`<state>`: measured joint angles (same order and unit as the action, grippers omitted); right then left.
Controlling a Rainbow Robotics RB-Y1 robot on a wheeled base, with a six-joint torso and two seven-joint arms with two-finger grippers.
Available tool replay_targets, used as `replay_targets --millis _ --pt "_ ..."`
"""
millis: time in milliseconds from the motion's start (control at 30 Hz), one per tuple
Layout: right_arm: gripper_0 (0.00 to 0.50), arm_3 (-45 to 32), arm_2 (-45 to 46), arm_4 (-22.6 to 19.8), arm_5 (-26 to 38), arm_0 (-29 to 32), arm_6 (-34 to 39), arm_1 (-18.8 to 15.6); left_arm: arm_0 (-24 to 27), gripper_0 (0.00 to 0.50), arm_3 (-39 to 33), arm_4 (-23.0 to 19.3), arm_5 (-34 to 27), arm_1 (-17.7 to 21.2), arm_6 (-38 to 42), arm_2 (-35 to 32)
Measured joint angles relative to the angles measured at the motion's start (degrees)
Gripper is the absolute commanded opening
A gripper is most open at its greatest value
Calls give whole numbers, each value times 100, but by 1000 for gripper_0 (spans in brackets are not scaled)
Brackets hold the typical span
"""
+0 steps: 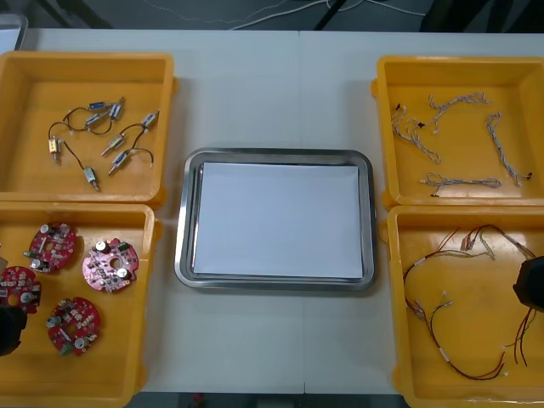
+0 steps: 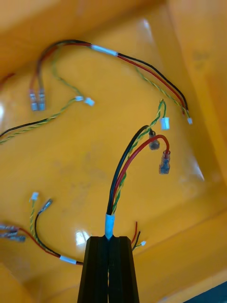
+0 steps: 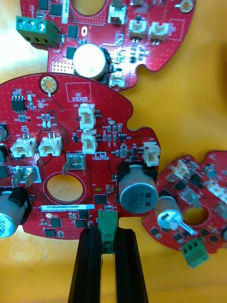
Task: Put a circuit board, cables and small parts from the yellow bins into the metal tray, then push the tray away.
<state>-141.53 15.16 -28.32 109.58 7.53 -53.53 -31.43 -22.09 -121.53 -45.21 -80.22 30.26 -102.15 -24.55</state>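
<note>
Round red circuit board (image 3: 71,156): is held just above the floor of the near left yellow bin (image 1: 140,340) and extends away from the fingertips. The green terminal block (image 3: 107,226) on its nearest edge sits between the jaws of the left gripper (image 3: 108,233). The jaws are closed on that block and held apart by its width. Two other red boards (image 3: 194,208) lie just beside it. Contact cannot be ruled out, so the lift may disturb them.

Red, black and yellow-green cable bundle (image 2: 124,175): in the near right yellow bin (image 1: 476,314), with its long axis running straight out from the right gripper (image 2: 109,239). The jaws are clamped almost together on its white-taped band.

Shiny metal tray (image 1: 276,156), white inside: on the light table (image 1: 272,85) between the bins, inboard of both grippers and about equally near each. It holds none of the task's things.

Judgement: both grasps appear made; lift is under way, inward carry remains
</note>
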Motion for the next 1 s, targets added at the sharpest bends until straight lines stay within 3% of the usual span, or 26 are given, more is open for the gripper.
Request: replay_targets --millis 267,367,700,800,900,1000 --pt "0 -626 3 -162 4 -5 -1330 -2 138 0 -373 -260 -737 57 2 -344" --pt "0 -666 3 -234 5 -17 -1499 -2 194 0 -415 -337 -868 92 3 -409" --pt "0 -668 181 -899 17 -215 -2581 -5 423 0 -1081 -392 -1744 207 208 -570" --pt "0 -670 203 -966 20 -318 -2927 -18 504 0 -1603 -270 -2215 326 895 -568" --pt "0 -672 203 -1075 21 -502 -3570 -38 617 0 -1963 -264 -2573 454 2049 -542" --pt "0 -672 204 -1240 22 -755 -3723 -43 743 0 -2096 -267 -2757 554 3082 -449"
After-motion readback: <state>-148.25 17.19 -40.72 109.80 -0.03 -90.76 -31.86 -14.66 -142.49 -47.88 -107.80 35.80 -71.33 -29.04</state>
